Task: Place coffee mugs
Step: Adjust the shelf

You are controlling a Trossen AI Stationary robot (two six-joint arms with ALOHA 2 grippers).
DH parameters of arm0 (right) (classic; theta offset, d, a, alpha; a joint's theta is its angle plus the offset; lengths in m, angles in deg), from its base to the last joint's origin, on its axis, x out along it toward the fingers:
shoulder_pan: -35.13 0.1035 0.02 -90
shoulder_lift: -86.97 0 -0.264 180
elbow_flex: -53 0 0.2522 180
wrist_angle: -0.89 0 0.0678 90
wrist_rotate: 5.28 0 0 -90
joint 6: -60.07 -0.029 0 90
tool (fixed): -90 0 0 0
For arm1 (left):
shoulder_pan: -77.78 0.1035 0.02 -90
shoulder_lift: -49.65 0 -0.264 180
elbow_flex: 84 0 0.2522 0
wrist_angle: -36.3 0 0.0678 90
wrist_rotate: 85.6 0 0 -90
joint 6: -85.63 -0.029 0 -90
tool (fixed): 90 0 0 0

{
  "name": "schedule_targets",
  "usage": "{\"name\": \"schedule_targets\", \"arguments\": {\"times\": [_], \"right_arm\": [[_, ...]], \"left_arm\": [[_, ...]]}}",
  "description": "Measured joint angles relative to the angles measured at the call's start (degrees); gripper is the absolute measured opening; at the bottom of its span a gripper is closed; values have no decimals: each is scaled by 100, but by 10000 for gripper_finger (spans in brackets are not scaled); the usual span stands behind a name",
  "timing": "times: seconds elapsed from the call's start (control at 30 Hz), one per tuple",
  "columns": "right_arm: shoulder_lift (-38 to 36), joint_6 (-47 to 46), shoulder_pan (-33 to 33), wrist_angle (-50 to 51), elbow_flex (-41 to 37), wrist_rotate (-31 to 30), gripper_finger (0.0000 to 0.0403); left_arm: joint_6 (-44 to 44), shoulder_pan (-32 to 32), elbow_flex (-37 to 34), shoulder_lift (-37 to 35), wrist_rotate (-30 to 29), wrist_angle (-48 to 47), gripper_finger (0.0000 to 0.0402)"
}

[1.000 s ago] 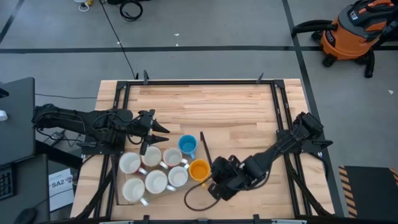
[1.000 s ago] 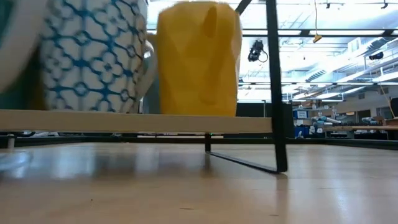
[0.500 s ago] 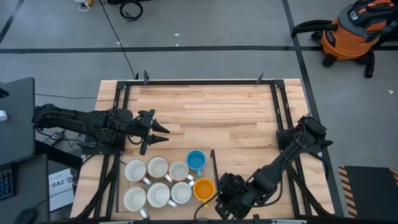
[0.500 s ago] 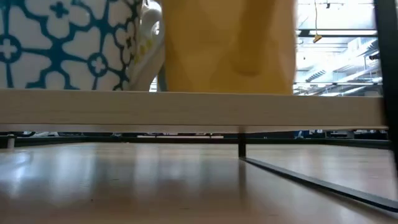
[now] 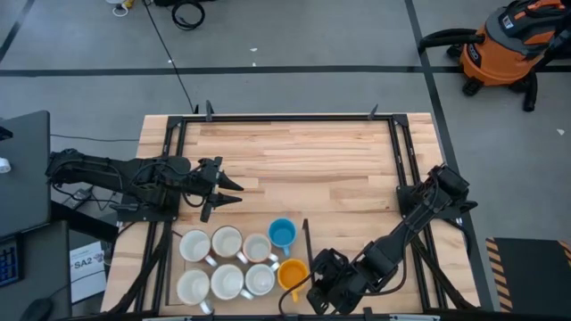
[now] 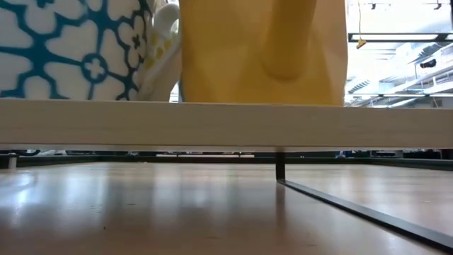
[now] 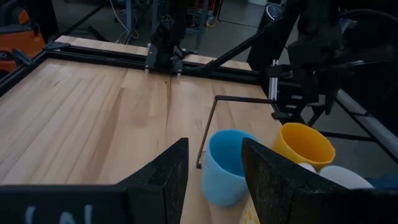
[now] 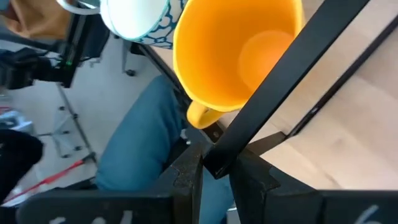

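Black fingers of the right gripper [image 5: 323, 287] clamp a thin black metal rack bar [image 8: 273, 78] at the table's near edge, just beside the orange-yellow mug [image 5: 293, 274]. That mug sits on a pale tray [image 6: 212, 124] with the blue mug [image 5: 282, 233] and six white mugs [image 5: 227, 262]. Left gripper [image 5: 223, 187] hovers near the mugs, fingers parted and holding nothing, over the wooden table [image 5: 303, 160].

Two black jointed arms [image 5: 116, 174]
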Motion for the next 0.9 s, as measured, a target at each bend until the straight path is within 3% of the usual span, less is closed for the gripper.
{"name": "schedule_targets", "arguments": {"times": [0.13,0.6,0.9], "right_arm": [[-12,-5,-1,-417,-153,152,77],[-12,181,-3,-450,-166,182,80],[-12,182,-14,-479,-166,204,130]], "left_arm": [[0,1,-2,1,0,-13,156],[0,1,-1,1,0,-21,156],[1,1,-2,1,0,-21,156]]}}
